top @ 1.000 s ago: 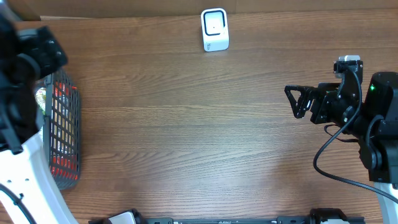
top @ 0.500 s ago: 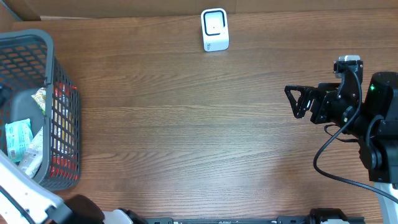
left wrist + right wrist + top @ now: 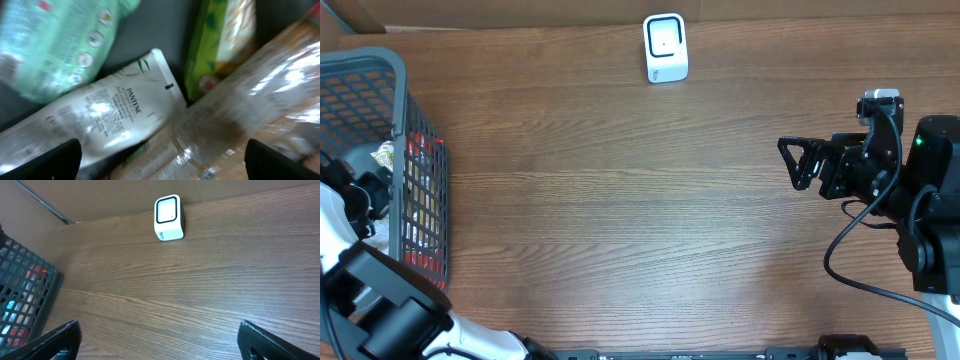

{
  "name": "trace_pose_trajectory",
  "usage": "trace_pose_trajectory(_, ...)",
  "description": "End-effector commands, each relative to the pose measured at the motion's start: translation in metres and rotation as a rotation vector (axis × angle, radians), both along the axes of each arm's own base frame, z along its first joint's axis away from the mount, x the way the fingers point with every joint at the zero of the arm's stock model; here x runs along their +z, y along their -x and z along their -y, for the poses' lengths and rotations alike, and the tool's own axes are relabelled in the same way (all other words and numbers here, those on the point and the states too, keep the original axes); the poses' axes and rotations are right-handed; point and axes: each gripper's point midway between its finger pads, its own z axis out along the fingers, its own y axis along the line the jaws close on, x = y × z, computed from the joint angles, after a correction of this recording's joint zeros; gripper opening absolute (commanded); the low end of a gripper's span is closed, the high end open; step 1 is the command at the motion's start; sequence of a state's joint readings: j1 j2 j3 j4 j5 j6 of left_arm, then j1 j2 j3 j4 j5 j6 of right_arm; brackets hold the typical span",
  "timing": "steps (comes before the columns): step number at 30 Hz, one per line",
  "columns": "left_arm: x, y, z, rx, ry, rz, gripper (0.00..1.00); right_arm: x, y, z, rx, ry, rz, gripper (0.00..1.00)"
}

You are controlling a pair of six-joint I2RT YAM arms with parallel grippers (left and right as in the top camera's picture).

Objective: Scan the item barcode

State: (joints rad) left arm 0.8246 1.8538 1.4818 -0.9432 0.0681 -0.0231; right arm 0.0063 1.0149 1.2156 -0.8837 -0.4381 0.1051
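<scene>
Overhead: scanner (image 3: 665,47) upright at the counter's (image 3: 620,220) far edge; basket (image 3: 420,200) at left, left arm over it.
Left wrist: left jaws spread wide, empty, above Pantene sachet (image 3: 100,125) (other packets alongside).
Right wrist: right jaws spread wide, empty, facing the scanner.

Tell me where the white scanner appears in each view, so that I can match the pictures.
Overhead: the scanner stands at the top edge, slightly right of centre.
Left wrist: not in it.
Right wrist: the scanner stands near the top, about the centre, close to the back wall.
Shared landmark: the basket, at the far left in overhead and at the lower left in the right wrist view.
</scene>
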Motion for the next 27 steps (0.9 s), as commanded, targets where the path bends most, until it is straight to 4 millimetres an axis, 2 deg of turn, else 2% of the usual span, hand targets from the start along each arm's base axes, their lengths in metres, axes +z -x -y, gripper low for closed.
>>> trace_pose_trajectory(1,-0.029,-0.002,0.002,-0.115,0.029,-0.046,0.95,0.015,-0.001,0.002,-0.006,-0.002,0.036,1.0)
trace_pose_trajectory(6,-0.054,-0.007,0.008,-0.186,0.086,-0.052,0.95,0.015,-0.001,0.002,-0.006,-0.002,0.036,1.0)
trace_pose_trajectory(13,-0.079,-0.014,0.021,-0.261,0.177,-0.03,0.9,0.015,-0.001,0.002,-0.006,-0.002,0.036,1.0)
trace_pose_trajectory(19,-0.098,-0.011,0.025,-0.267,0.216,-0.059,0.75,0.015,-0.001,0.002,-0.006,-0.002,0.036,1.0)
trace_pose_trajectory(25,-0.099,-0.013,0.029,-0.315,0.22,-0.046,0.59,0.015,-0.001,0.002,-0.006,-0.002,0.036,1.0)
trace_pose_trajectory(27,-0.097,-0.019,0.033,-0.349,0.236,-0.009,0.57,0.015,-0.001,0.002,-0.007,-0.002,0.036,1.0)
